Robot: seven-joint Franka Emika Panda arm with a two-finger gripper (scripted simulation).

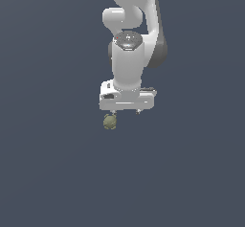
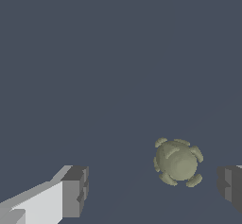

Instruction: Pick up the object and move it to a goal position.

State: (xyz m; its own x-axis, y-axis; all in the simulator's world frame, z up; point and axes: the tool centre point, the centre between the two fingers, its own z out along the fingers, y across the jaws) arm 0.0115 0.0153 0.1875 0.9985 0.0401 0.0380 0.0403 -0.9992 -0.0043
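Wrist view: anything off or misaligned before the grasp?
Yes, slightly. The olive-green lump sits between the open fingers but well off-centre, much nearer one finger than the other. The gripper touches nothing. The lump looks intact.

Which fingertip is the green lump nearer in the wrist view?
The dark fingertip at the frame edge; the olive-green lump sits far from the other fingertip, off-centre in the gripper.

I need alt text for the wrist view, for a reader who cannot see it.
A small olive-green bumpy lump lies on a plain dark grey surface between the two open fingers of the gripper, nearer to one dark pad than the other and touching neither.
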